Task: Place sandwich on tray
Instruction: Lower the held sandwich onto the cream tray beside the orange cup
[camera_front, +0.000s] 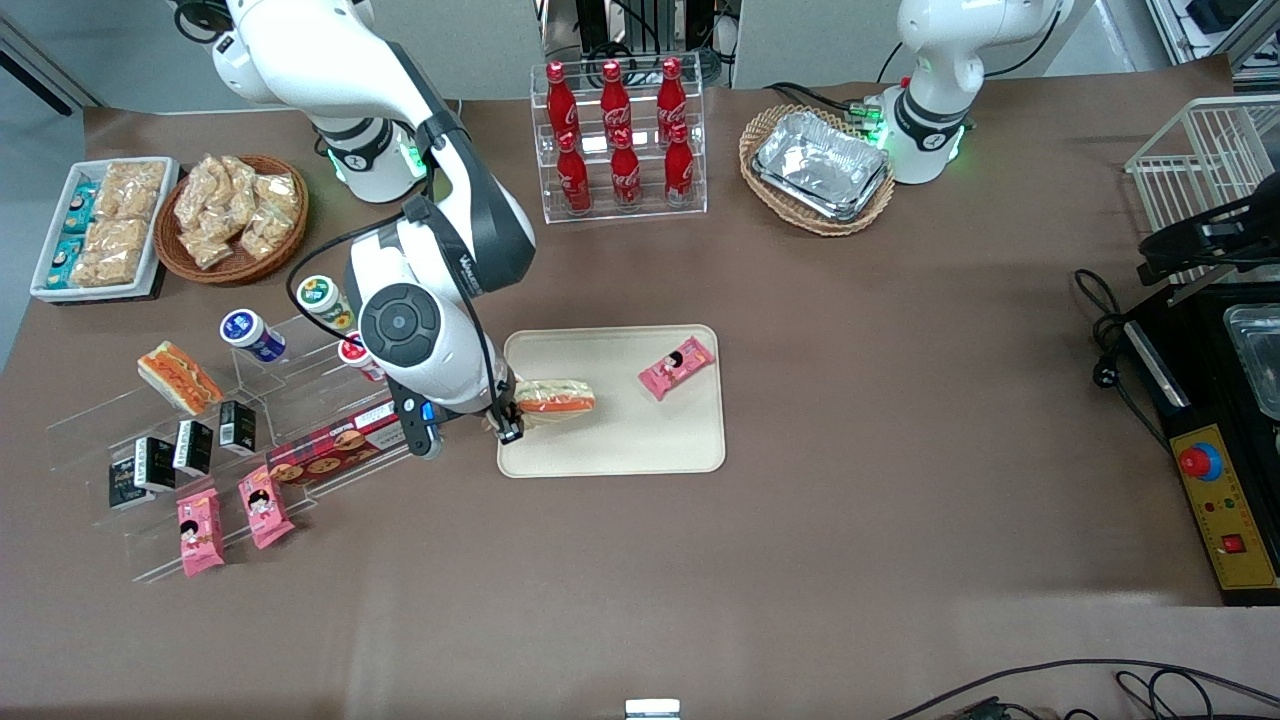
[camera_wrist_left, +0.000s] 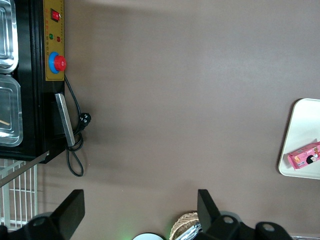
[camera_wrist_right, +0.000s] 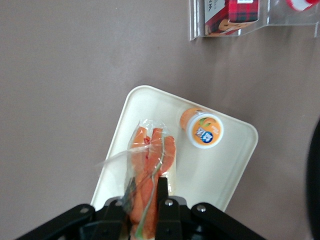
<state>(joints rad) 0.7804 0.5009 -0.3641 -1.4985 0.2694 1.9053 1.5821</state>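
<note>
My right gripper (camera_front: 508, 415) is shut on the sandwich (camera_front: 556, 396), a wrapped wedge with cream bread and orange and green filling. It holds the sandwich over the working arm's end of the cream tray (camera_front: 610, 440), well above its surface. In the right wrist view the sandwich (camera_wrist_right: 150, 160) sticks out from between the black fingers of the gripper (camera_wrist_right: 146, 187), with the tray (camera_wrist_right: 225, 170) beneath it. The tray's edge also shows in the left wrist view (camera_wrist_left: 295, 130).
A pink snack packet (camera_front: 676, 367) lies on the tray toward the parked arm's end. An orange-lidded cup (camera_wrist_right: 202, 130) stands on the tray near the sandwich. A clear shelf (camera_front: 290, 400) holds a second sandwich (camera_front: 178, 376) and snacks. A cola rack (camera_front: 620, 140) stands farther back.
</note>
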